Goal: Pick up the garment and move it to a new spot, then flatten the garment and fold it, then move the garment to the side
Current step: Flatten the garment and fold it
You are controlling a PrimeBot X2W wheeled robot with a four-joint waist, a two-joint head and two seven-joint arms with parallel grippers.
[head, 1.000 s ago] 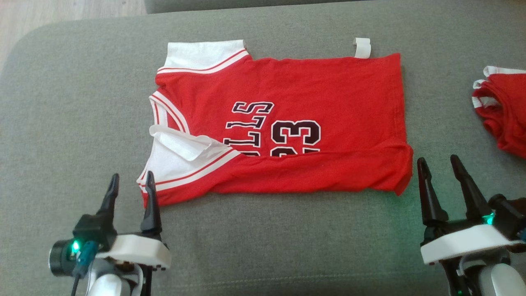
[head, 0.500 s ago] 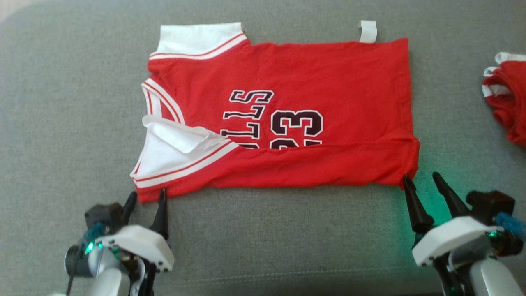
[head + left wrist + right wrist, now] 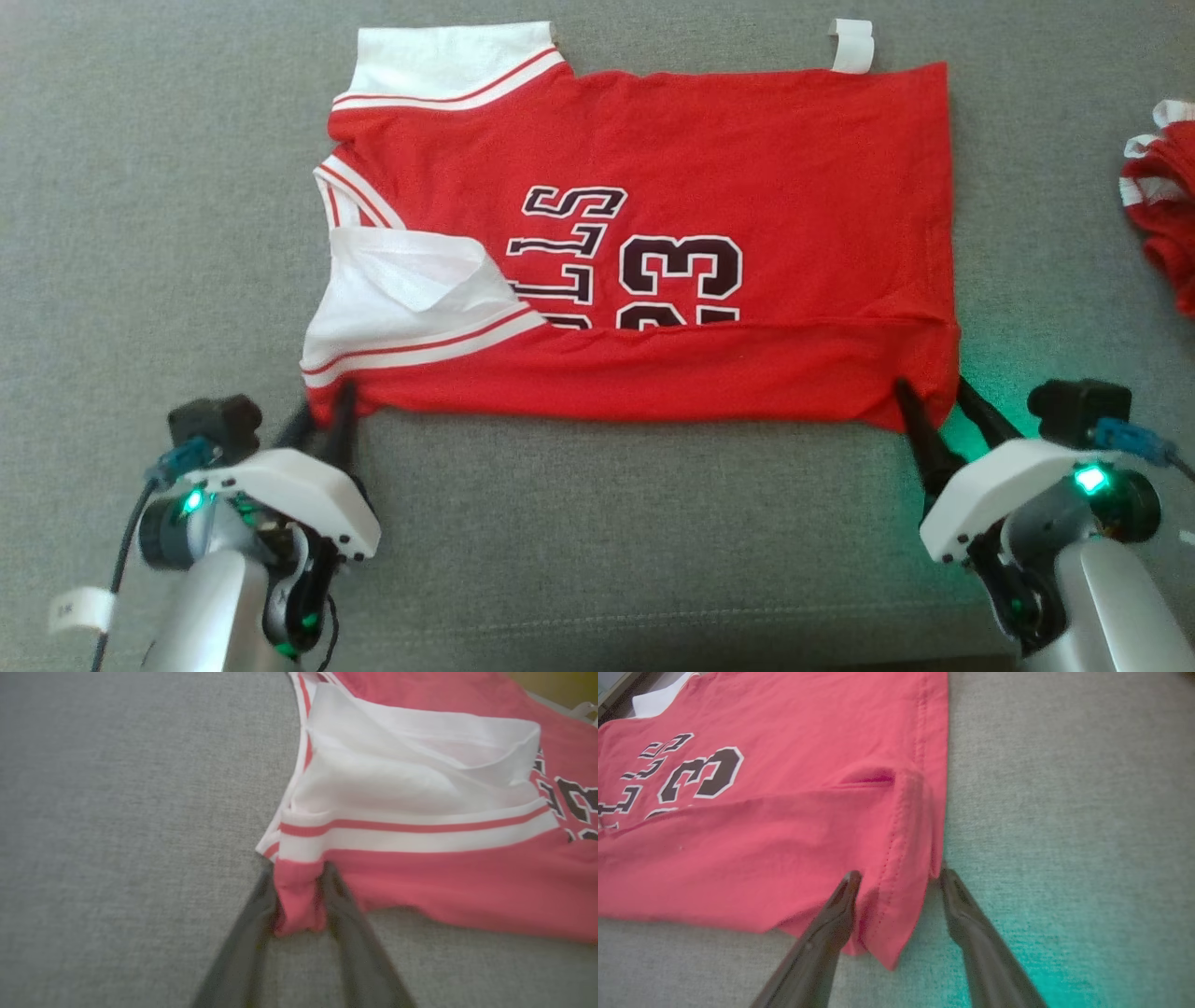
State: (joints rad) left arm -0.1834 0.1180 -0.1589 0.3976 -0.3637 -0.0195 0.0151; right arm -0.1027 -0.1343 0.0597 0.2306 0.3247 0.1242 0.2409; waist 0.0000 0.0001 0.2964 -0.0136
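Note:
The garment [image 3: 653,140] is a red jersey with white trim and black lettering, lying flat on the grey cushion with its near edge folded over. My left gripper [image 3: 325,411] is at its near left corner. In the left wrist view that red corner [image 3: 299,896] is bunched between the fingers of the left gripper [image 3: 299,872], whose jaws are partly narrowed and touch it on both sides. My right gripper [image 3: 931,387] stands open at the near right corner. In the right wrist view the hem corner [image 3: 896,868] lies between the spread fingers of the right gripper [image 3: 899,875].
A second crumpled red and white garment [image 3: 1162,205] lies at the right edge. The grey cushion [image 3: 607,541] stretches bare in front of the jersey, with a seam near its front edge.
The head camera has tilted in. Both grippers came down onto the jersey's near corners. The left jaws have narrowed around the corner.

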